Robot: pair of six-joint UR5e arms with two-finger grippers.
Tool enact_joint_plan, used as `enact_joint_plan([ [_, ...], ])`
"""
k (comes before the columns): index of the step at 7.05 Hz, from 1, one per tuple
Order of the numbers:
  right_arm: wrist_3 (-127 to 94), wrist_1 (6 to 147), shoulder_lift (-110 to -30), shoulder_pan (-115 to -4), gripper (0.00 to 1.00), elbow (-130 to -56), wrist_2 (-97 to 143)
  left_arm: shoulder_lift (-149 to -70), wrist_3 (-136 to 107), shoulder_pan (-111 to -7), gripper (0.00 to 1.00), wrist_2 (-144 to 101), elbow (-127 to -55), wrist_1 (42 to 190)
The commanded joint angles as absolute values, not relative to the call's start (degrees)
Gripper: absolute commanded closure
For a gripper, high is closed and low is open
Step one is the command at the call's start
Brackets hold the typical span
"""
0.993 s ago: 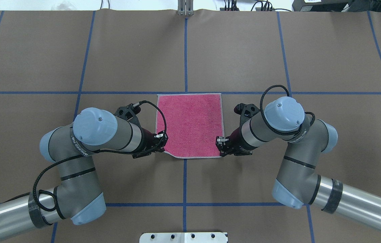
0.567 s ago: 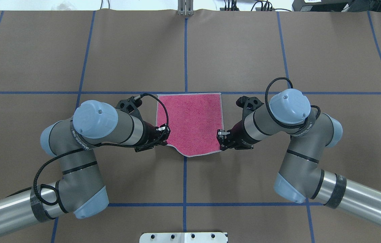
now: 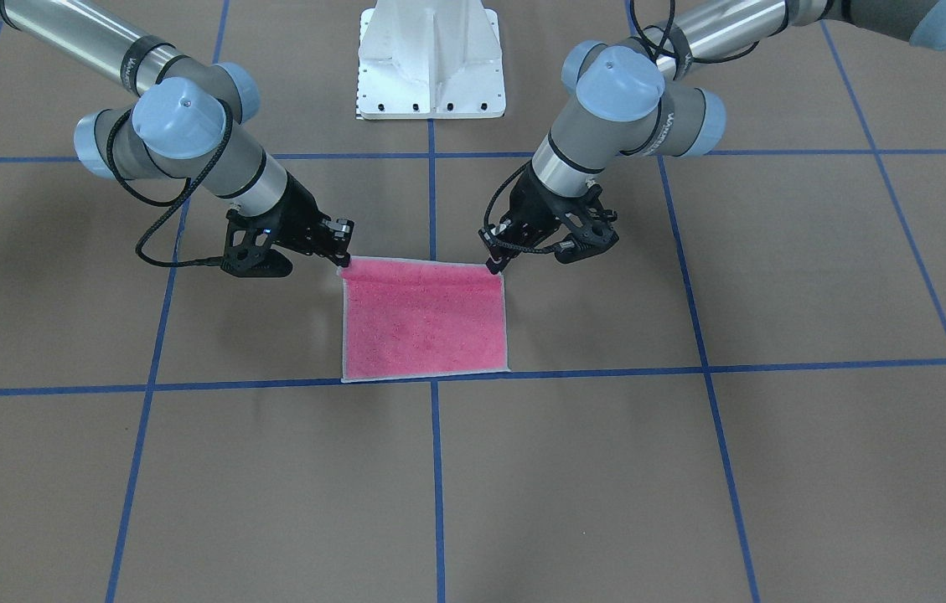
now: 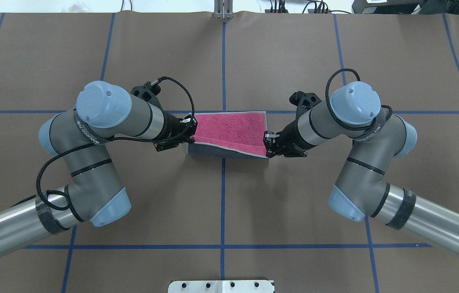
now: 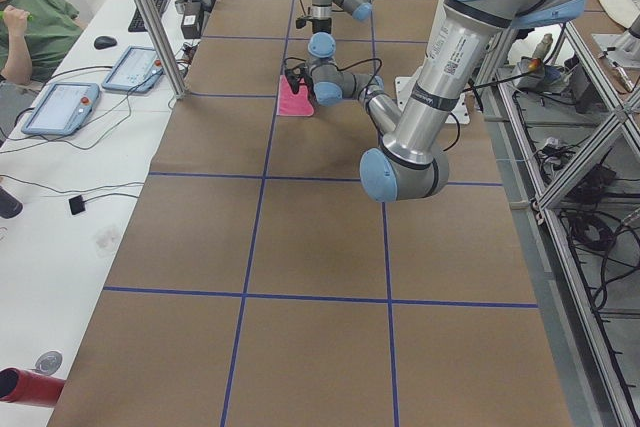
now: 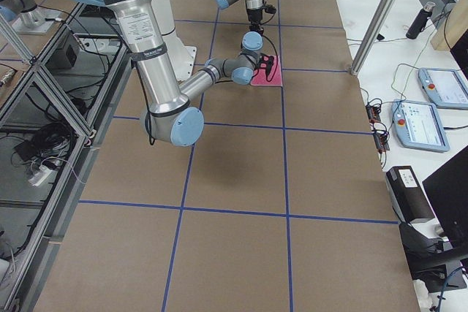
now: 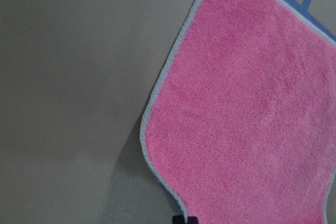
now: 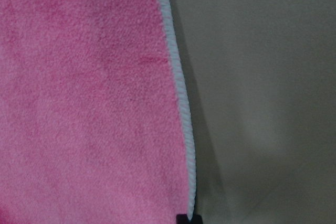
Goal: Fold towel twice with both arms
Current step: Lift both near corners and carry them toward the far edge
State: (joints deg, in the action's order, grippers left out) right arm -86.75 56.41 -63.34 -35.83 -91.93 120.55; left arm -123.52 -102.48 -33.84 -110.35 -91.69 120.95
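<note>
The towel (image 4: 231, 129) lies pink face up at the table's middle, its far edge on a blue tape line. Its near edge is lifted and drawn over toward the far edge, so the grey underside (image 4: 229, 153) shows. My left gripper (image 4: 190, 135) is shut on the near left corner. My right gripper (image 4: 267, 145) is shut on the near right corner. In the front view the towel (image 3: 425, 322) hangs between the left gripper (image 3: 493, 264) and the right gripper (image 3: 344, 260). The wrist views show the pink face (image 7: 247, 114) (image 8: 89, 103) and its light grey edge.
The white pedestal base (image 3: 431, 59) stands at the robot's side of the table. Blue tape lines (image 4: 223, 69) grid the brown table cover. An operators' bench with tablets (image 5: 60, 107) runs along the far side, with a person in green (image 5: 30, 27) seated there.
Both grippers have lifted the towel's near edge and carried it away from the robot toward the far edge. The pink area has shortened and the grey underside now shows.
</note>
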Motion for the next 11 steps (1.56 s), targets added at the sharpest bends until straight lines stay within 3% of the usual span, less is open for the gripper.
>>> enact_joint_plan([
  [1,-86.7,56.3,-59.0,-37.7,1.00,-87.4,120.3,-126.5,-102.5,-34.5,1.00,-110.6,-87.2,121.2],
  [11,-86.7,56.2,-53.6,-39.2,1.00,-79.1,113.9,-126.7,-102.3,-35.9,1.00,-110.4,-83.1,121.8],
])
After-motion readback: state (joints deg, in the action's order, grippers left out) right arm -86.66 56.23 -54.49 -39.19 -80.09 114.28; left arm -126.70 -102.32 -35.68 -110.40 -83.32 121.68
